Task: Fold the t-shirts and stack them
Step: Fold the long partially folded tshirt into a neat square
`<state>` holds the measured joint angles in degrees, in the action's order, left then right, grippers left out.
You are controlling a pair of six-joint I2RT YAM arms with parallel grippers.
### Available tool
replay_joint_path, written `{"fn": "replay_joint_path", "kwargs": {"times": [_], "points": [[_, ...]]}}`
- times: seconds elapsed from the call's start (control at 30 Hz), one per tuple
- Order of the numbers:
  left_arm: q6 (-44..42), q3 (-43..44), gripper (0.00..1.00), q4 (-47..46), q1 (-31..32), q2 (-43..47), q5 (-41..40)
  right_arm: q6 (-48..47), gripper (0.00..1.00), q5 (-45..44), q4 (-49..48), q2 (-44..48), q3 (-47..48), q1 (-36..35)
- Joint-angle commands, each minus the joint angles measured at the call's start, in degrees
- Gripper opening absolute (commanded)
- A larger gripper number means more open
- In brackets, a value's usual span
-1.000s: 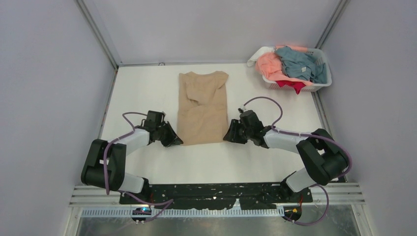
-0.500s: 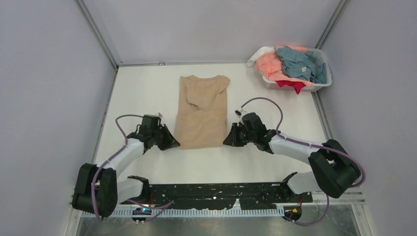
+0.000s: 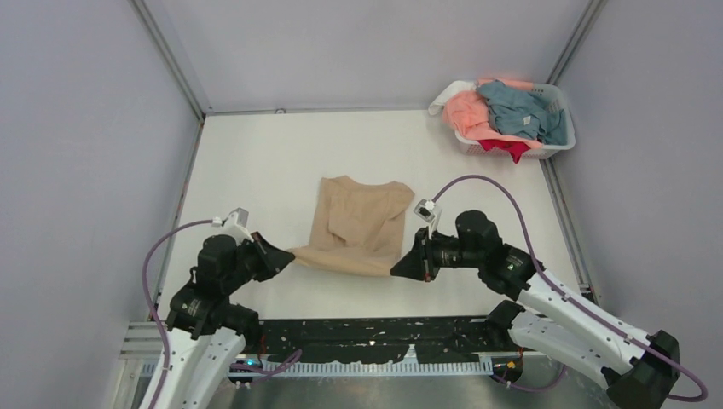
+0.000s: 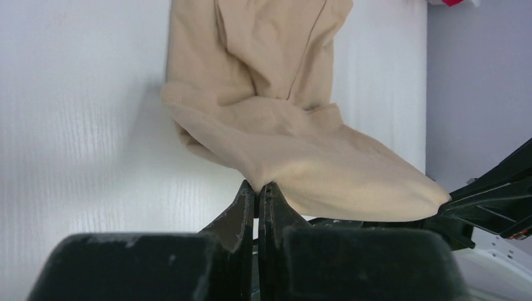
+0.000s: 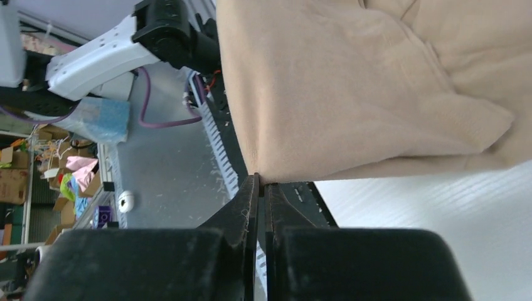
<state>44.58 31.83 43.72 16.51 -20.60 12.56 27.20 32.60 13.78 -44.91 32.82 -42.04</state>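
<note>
The left fingers (image 4: pixel 241 213) aim at two o'clock and the right fingers (image 5: pixel 248 207) at nine, each clamping a raised hem corner of the tan-beige t-shirt (image 3: pixel 362 226).

Shows shirt (image 3: pixel 362 226) dragged from far table (image 3: pixel 256 170) half to mid-table, near hem now raised off the surface; left gripper (image 3: pixel 288 255) and right gripper (image 3: pixel 397 270), at its corners, drawn back toward the bases.
</note>
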Motion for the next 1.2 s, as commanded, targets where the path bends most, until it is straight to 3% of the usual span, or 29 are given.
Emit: {"fn": "replay_joint_path", "kwargs": {"times": [0.0, 0.2, 0.43, 0.67, 1.17], "points": [[-1.16, 4.45, 0.00, 2.44, -0.25, -0.24, -1.57, -0.34, 0.06, 6.91, 1.71, 4.04, 1.86, -0.23], [-1.68, 7.13, 0.00, -5.32, -0.25, -8.21, -2.50, 0.67, 0.06, -1.90, 2.66, 5.29, 2.74, 0.76], [-2.90, 14.11, 0.00, -15.13, -0.25, -25.86, -1.06, 1.32, 0.06, -8.72, 3.58, -1.58, 6.51, 9.80], [-4.70, 22.07, 0.00, -20.41, -0.34, -40.57, -1.79, 0.58, 0.06, -11.47, -1.40, -8.32, 9.49, 16.79], [-6.40, 39.42, 0.00, -19.06, -2.96, -70.84, 3.60, -0.10, 0.06, -11.10, -8.63, -30.04, 17.05, 26.16]]}}
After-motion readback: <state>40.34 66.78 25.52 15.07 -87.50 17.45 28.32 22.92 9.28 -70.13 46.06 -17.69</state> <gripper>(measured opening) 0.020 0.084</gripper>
